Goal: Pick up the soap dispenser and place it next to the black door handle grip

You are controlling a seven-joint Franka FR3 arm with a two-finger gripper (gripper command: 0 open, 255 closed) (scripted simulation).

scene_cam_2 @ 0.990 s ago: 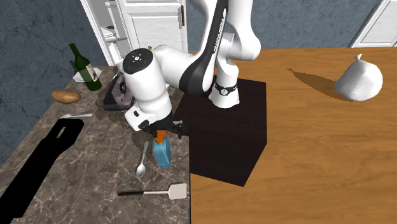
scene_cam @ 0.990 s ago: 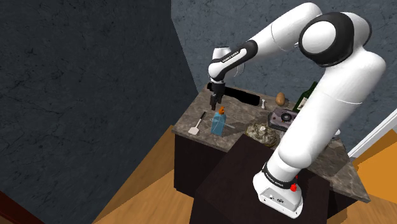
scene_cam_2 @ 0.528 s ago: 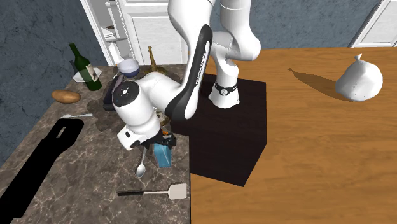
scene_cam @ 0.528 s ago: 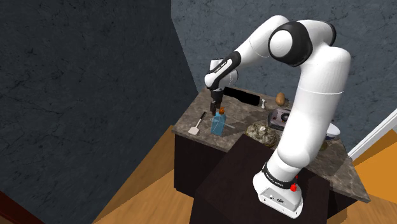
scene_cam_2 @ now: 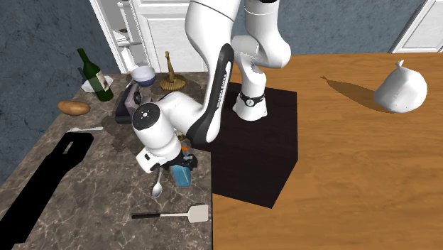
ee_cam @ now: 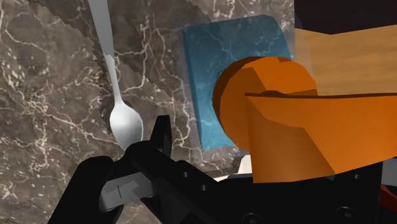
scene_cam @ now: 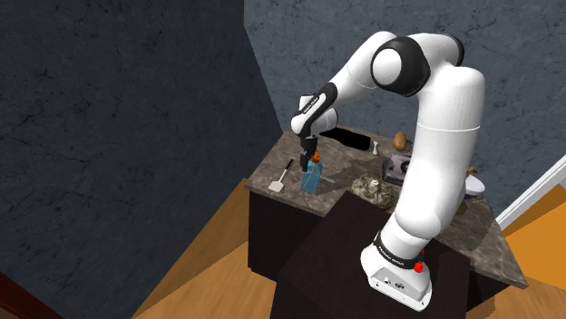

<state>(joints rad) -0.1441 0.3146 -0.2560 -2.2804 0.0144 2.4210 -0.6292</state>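
The soap dispenser (scene_cam: 311, 178) is a blue bottle with an orange pump, standing upright on the dark marble counter (scene_cam: 340, 168) near its edge. My black gripper (scene_cam: 311, 156) hangs straight over it, open, with the pump head at finger level. In the wrist view the orange pump (ee_cam: 280, 108) looms between the fingers (ee_cam: 159, 137) above the blue body (ee_cam: 222, 57), and nothing clasps it. From the second exterior view the dispenser (scene_cam_2: 182, 173) stands just under my gripper (scene_cam_2: 183, 159). The black door handle grip (scene_cam_2: 42, 181) is a long flat black bar further in on the counter (scene_cam: 343, 136).
A metal spoon (scene_cam_2: 157, 186) lies right beside the dispenser, and a white spatula (scene_cam_2: 174, 213) lies past it. A green bottle (scene_cam_2: 94, 74), a potato (scene_cam_2: 74, 107) and a bowl (scene_cam_2: 144, 74) sit near the counter's other end. A white bag (scene_cam_2: 401, 89) rests on the wooden floor.
The arm has folded in and the gripper has come down over the dispenser, from above the pump to around it. The dispenser has not moved.
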